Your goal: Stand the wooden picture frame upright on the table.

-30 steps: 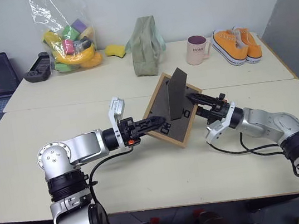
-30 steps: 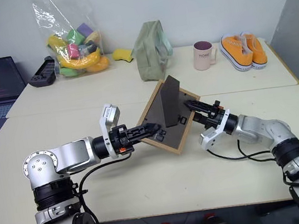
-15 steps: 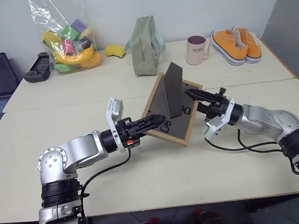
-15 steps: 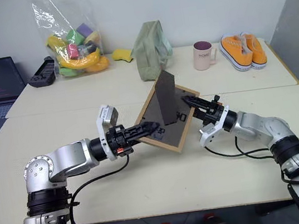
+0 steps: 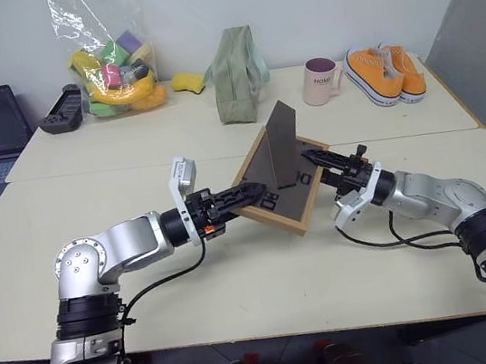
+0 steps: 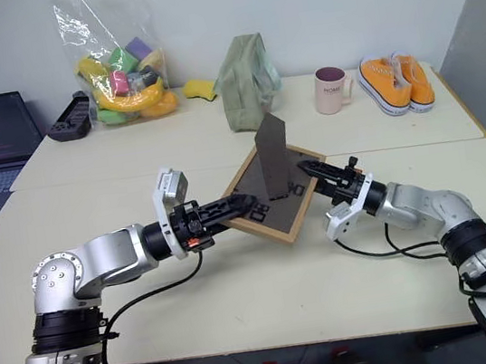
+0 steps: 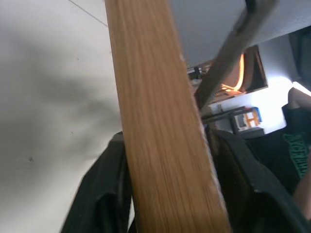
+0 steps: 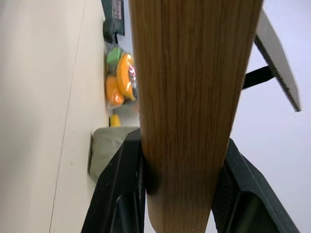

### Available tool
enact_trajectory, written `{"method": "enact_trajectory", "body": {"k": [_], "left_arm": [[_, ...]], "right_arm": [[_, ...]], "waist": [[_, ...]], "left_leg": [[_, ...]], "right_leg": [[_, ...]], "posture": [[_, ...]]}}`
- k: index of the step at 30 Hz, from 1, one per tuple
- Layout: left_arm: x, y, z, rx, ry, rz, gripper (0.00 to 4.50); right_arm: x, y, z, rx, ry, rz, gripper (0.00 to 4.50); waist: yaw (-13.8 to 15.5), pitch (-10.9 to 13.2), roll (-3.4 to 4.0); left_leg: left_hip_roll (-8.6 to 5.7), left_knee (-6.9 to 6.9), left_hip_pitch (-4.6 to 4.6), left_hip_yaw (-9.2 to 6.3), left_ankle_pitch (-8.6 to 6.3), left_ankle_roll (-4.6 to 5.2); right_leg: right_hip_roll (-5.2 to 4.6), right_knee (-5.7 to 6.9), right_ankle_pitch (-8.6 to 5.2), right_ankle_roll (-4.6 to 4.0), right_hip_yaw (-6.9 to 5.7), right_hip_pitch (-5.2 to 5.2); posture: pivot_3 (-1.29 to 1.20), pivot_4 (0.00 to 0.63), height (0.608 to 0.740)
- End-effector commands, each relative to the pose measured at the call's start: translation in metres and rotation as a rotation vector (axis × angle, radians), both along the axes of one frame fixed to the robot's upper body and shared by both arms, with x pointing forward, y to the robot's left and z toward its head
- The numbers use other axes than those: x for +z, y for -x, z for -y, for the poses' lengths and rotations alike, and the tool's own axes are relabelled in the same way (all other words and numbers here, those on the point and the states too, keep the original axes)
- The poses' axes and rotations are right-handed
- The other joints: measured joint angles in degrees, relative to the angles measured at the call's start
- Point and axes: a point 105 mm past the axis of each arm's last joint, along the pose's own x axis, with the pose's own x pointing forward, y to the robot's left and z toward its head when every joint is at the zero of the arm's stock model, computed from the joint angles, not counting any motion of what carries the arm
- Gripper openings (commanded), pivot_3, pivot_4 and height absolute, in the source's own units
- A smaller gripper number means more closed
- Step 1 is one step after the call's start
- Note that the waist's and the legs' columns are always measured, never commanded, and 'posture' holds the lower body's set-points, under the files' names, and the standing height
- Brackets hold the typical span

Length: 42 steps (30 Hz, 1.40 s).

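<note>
The wooden picture frame point(image 5: 275, 183) is tilted above the table point(image 5: 267, 279) with its grey backing up and stand folded out, the left gripper point(image 5: 259, 195) and right gripper point(image 5: 315, 158) each clamping an opposite edge

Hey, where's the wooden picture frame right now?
Mid-table, the wooden picture frame is held tilted between the left gripper and right gripper, near the green bag.

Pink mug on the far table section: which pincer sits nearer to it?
Right. The right pincer grips the light-wood picture frame's edge on the side toward the pink mug; the left pincer is at the frame's opposite edge, farther away.
</note>
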Motion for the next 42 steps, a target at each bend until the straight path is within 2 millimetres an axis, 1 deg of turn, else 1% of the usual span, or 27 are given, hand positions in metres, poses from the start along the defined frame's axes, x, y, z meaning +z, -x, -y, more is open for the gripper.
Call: {"method": "enact_trajectory", "body": {"k": [1,3,5,8,10,13,15,17,20,21,22,24,26,28,30,33,37,42], "left_arm": [[0.012,0.006,0.002,-0.022,0.009,0.059,3.38],[0.015,0.007,0.000,-0.017,-0.003,0.102,3.38],[0.021,0.008,-0.002,0.010,-0.034,0.191,3.38],[0.032,0.011,-0.010,0.088,-0.113,0.416,3.38],[0.035,0.016,-0.018,0.129,-0.169,0.544,3.38],[0.030,0.021,-0.028,0.190,-0.293,0.686,3.38],[0.024,0.029,-0.035,0.223,-0.388,0.781,3.38],[0.018,0.035,-0.045,0.293,-0.483,0.833,3.38],[0.010,0.044,-0.057,0.379,-0.532,0.827,3.38],[0.007,0.047,-0.060,0.400,-0.548,0.824,3.38],[0.004,0.049,-0.063,0.428,-0.573,0.821,3.38],[0.002,0.053,-0.066,0.466,-0.594,0.815,3.38],[-0.002,0.057,-0.067,0.492,-0.617,0.817,3.38],[-0.006,0.062,-0.069,0.516,-0.637,0.805,3.38],[-0.007,0.063,-0.069,0.531,-0.637,0.804,3.38],[-0.003,0.064,-0.068,0.540,-0.627,0.812,3.38],[-0.003,0.065,-0.070,0.543,-0.639,0.806,3.38],[0.000,0.063,-0.068,0.537,-0.629,0.812,3.38]], "right_arm": [[0.025,-0.001,0.003,0.006,-0.056,0.060,1.46],[0.026,-0.002,0.003,0.007,-0.056,0.060,1.46],[0.026,-0.002,0.002,0.009,-0.058,0.058,1.46],[0.025,-0.004,0.001,0.020,-0.071,0.029,1.46],[0.024,-0.006,-0.001,0.031,-0.095,-0.015,1.46],[0.018,-0.007,-0.008,0.069,-0.129,-0.121,1.46],[0.013,-0.005,-0.017,0.115,-0.156,-0.200,1.46],[0.006,-0.004,-0.029,0.165,-0.190,-0.302,1.46],[-0.006,-0.003,-0.053,0.245,-0.297,-0.595,1.46],[-0.009,-0.004,-0.060,0.276,-0.348,-0.719,1.46],[-0.010,-0.005,-0.067,0.312,-0.414,-0.865,1.46],[-0.011,-0.002,-0.076,0.394,-0.486,-1.054,1.46],[-0.013,0.000,-0.082,0.448,-0.516,-1.189,1.46],[-0.025,0.007,-0.093,0.508,-0.509,-1.362,1.46],[-0.033,0.010,-0.097,0.522,-0.517,-1.471,1.46],[-0.050,0.005,-0.096,0.493,-0.596,-1.606,1.46],[-0.069,-0.001,-0.092,0.434,-0.644,-1.699,1.46],[-0.086,-0.006,-0.085,0.376,-0.688,-1.763,1.46]], "waist": [[0.0,0.0,0.00],[0.0,0.0,0.00],[0.0,0.0,0.00],[-0.1,0.0,0.00],[-0.3,0.0,0.00],[-0.5,0.0,0.00],[-0.6,0.0,0.00],[-0.6,0.0,0.00],[-0.9,0.0,-0.01],[-0.8,0.0,-0.01],[-0.8,0.0,-0.01],[-0.5,0.0,-0.01],[0.2,0.0,0.02],[0.5,0.0,0.02],[0.8,0.0,0.02],[0.9,0.0,0.02],[0.9,0.0,0.02],[0.7,0.0,0.02]], "left_leg": [[0.00,0.00,0.00,0.00,0.00,0.00],[0.00,0.00,0.00,0.00,0.00,0.00],[0.00,0.00,0.00,0.00,0.00,0.00],[0.01,-0.03,0.00,0.02,0.00,-0.01],[0.04,-0.04,0.03,0.03,0.00,-0.01],[0.06,-0.09,0.06,0.08,0.00,0.00],[0.06,-0.10,0.07,0.07,-0.01,0.00],[0.06,-0.10,0.07,0.08,-0.02,0.02],[0.12,-0.11,0.09,0.08,-0.13,0.21],[0.16,-0.12,0.10,0.04,-0.13,0.21],[0.16,-0.12,0.09,-0.03,-0.13,0.21],[0.16,-0.11,0.16,-0.11,-0.13,0.22],[0.14,-0.10,0.15,-0.14,-0.14,0.22],[0.12,-0.08,0.13,-0.14,-0.14,0.23],[0.13,-0.09,0.15,-0.12,-0.14,0.23],[0.16,-0.11,0.15,-0.13,-0.14,0.23],[0.15,-0.14,0.13,-0.03,-0.15,0.23],[0.16,-0.18,0.13,0.00,-0.15,0.22]], "right_leg": [[0.00,0.00,0.00,0.00,0.00,0.00],[0.00,0.00,0.00,0.00,0.00,0.00],[0.01,0.00,0.00,0.00,0.00,0.00],[0.01,-0.01,0.00,-0.01,0.02,-0.01],[0.03,-0.01,-0.04,-0.07,0.01,0.00],[0.04,-0.03,-0.05,-0.10,0.04,0.01],[0.04,-0.04,-0.05,-0.10,0.03,0.04],[0.03,-0.06,-0.05,-0.11,0.05,0.05],[0.03,-0.10,-0.06,-0.11,0.04,0.07],[0.03,-0.07,-0.05,-0.11,-0.02,0.11],[0.03,-0.02,-0.06,-0.13,-0.07,0.07],[0.03,-0.01,-0.06,-0.13,-0.14,0.22],[0.00,-0.02,-0.06,-0.13,-0.15,0.23],[0.00,-0.05,-0.06,-0.13,-0.16,0.22],[0.01,-0.06,-0.07,-0.13,-0.16,0.21],[0.09,-0.05,-0.09,-0.17,-0.18,0.16],[0.09,-0.06,-0.10,-0.17,-0.11,0.08],[0.11,-0.06,-0.10,-0.16,-0.09,0.05]], "posture": [[0.00,0.150,0.740],[0.00,0.150,0.740],[0.00,0.150,0.740],[0.00,0.150,0.740],[0.00,0.150,0.740],[0.00,0.150,0.740],[0.00,0.150,0.740],[0.00,0.150,0.740],[0.00,0.150,0.740],[0.00,0.150,0.740],[0.00,0.150,0.740],[0.00,0.150,0.740],[0.00,0.150,0.740],[0.00,0.150,0.740],[0.00,0.150,0.740],[0.00,0.150,0.740],[0.00,0.150,0.740],[0.00,0.150,0.740]]}}
